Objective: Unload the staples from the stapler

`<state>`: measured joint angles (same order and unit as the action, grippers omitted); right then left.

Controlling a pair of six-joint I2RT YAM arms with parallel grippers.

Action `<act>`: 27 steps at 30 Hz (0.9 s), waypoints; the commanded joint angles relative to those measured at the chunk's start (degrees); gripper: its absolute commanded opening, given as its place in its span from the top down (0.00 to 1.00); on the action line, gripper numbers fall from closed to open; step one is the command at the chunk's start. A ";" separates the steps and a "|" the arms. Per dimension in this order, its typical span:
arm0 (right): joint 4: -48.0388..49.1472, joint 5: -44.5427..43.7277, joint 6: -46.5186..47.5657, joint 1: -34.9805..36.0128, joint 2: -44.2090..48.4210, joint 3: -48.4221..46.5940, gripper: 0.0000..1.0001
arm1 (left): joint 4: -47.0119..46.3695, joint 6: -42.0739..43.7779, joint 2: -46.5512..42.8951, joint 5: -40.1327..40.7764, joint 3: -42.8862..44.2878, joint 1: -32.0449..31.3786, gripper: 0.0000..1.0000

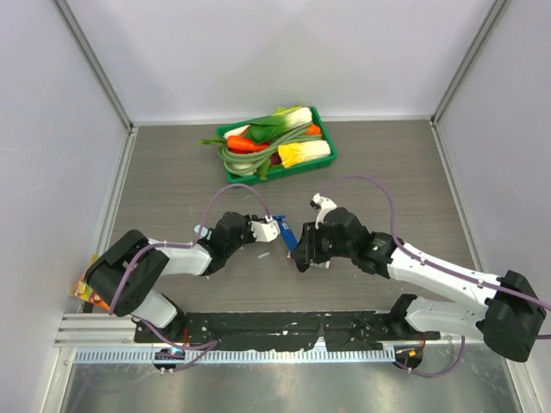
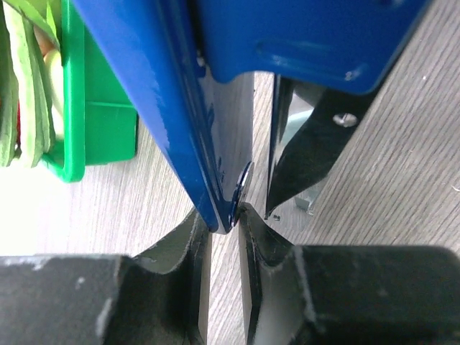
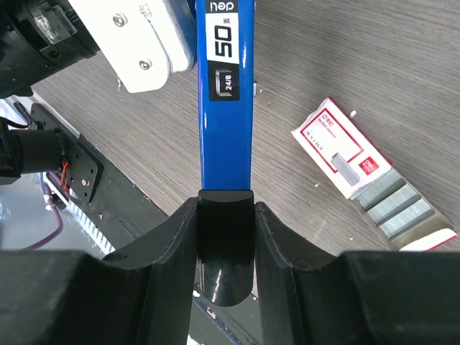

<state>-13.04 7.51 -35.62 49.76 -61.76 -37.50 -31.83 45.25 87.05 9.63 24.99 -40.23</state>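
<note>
**Both arms on the stapler, magazine being exposed.** The stapler [image 3: 224, 108] spans the gap between the two grippers, so each tool has it straight ahead, between its own fingertips.

The right gripper [image 3: 225, 210] is closed to a narrow gap on the black, rounded end. Its fingers [image 3: 169, 244] flank that end on both sides.

The left gripper [image 2: 224, 219] is nearly closed, pinching a thin blue edge of the body beside a rivet. Its pads [image 2: 195, 248] press from either side.

*Step in hand (judgement):* the tool is braced at two ends so that the top can be swung or drawn clear of the staple channel. The next move calls for one gripper to stay firm as an anchor. The other works along the long axis without twisting, as the left grip bears on a thin edge that could slip.

*The stapler:* glossy dark blue, long and narrow, with black fittings. A white and black label reads "50" and "24/8". In the left wrist view the blue shell stands apart from a black part just to its right, which suggests it is open. The channel itself is hidden.

*Staples:* a tiny grey strip, taken here for the staples [image 1: 263, 255], lies on the table [image 1: 172, 172]. It is just to the near side of the left gripper [image 1: 277, 229] and apart from the stapler [image 1: 287, 232]. Whether more remain inside cannot be told.

*Surroundings:* an open red-and-white staple carton [image 3: 334, 140] lies beneath the right gripper. A green tray [image 2: 108, 129] sits straight beyond the left gripper.
</note>
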 commanded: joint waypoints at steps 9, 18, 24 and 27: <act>11.28 -13.39 6.52 0.26 -12.15 -16.37 0.99 | 33.74 -22.12 -8.56 -14.70 20.26 1.90 0.46; 9.27 -13.05 14.95 -1.77 -23.92 -30.87 0.99 | 44.05 -33.02 -13.12 -30.09 24.57 13.84 0.34; 3.29 -8.83 22.51 -1.77 -32.97 -39.22 0.99 | 45.98 -38.49 -15.84 -39.25 24.93 25.72 0.30; 3.28 -6.04 24.45 -1.68 -36.31 -39.93 0.99 | 48.52 -37.43 -17.86 -39.94 23.88 26.60 0.29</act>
<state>-10.96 -2.61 -16.45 47.99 -95.81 -74.00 12.84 9.34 73.41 -23.92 48.73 -13.80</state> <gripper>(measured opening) 0.382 0.706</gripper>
